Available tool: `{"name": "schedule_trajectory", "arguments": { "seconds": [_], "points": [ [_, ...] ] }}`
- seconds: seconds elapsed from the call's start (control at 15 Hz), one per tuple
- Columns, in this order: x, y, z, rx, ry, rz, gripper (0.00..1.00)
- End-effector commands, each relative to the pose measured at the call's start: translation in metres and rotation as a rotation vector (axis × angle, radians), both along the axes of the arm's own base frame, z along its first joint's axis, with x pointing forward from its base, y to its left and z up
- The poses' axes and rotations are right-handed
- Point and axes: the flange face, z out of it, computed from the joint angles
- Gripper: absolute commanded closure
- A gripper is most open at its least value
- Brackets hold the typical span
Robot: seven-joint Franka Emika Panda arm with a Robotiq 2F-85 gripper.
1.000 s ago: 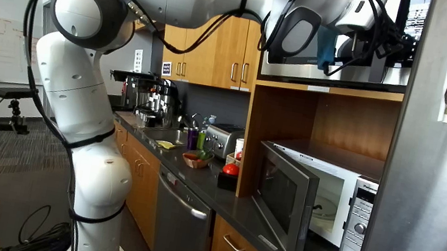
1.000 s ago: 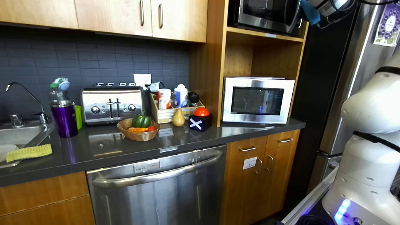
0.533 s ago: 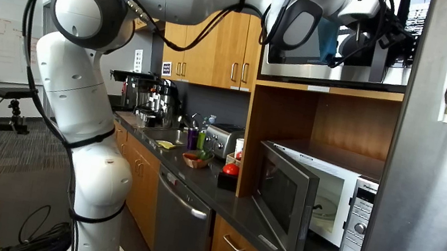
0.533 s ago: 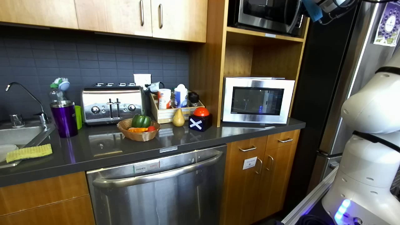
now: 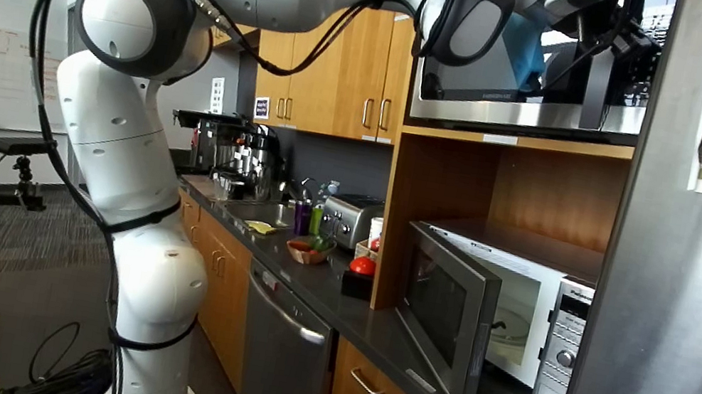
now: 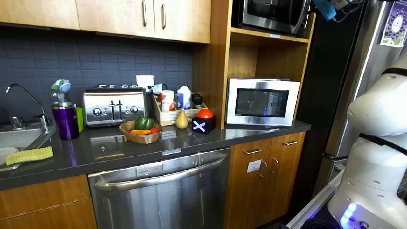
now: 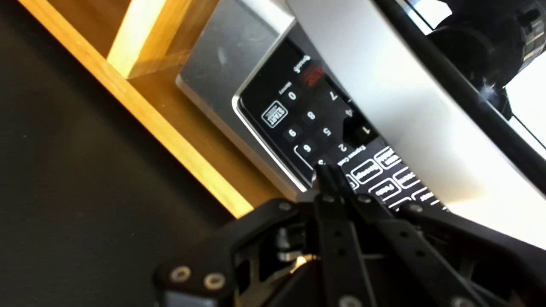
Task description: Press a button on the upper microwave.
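Observation:
The upper microwave has a steel frame and a dark glass door. It shows in both exterior views (image 5: 474, 113) (image 6: 273, 24), partly behind my arm in one of them. In the wrist view its dark keypad strip (image 7: 313, 114) lies at a slant, with number keys, a START key (image 7: 274, 114) and several outlined keys. The broad silver handle (image 7: 409, 94) runs beside the keypad. My gripper (image 7: 330, 168) is shut and empty, with its fingertips over the keypad, partly covering the 3 key. I cannot tell whether they touch it. The fingertips are not clear in the exterior views.
The wooden shelf edge (image 7: 170, 145) runs below the keypad. A steel fridge (image 5: 686, 343) stands close beside the microwave cabinet. The smaller white microwave (image 5: 536, 316) sits below with its door (image 5: 446, 315) open. A red button box (image 6: 203, 122) stands on the counter (image 6: 127, 156).
My arm has risen a little, and the wrist has shifted up and sideways toward the fridge. More of the upper microwave's lower frame and handle shows. Nothing else has moved.

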Motion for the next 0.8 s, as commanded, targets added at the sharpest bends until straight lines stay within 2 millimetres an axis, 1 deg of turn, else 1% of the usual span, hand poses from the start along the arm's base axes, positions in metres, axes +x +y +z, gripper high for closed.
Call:
{"name": "schedule_trajectory", "arguments": {
  "seconds": [0.0, 0.27, 0.4, 0.6, 0.73],
  "points": [
    [-0.016, -0.008, 0.005, -0.034, 0.063, 0.016, 1.0],
    [-0.037, -0.012, 0.003, -0.057, 0.157, 0.051, 1.0],
    [-0.054, -0.013, 0.001, -0.071, 0.214, 0.073, 1.0],
    [-0.083, -0.012, -0.003, -0.088, 0.302, 0.122, 1.0],
    [-0.106, -0.007, -0.01, -0.088, 0.369, 0.18, 1.0]
  ]
}}
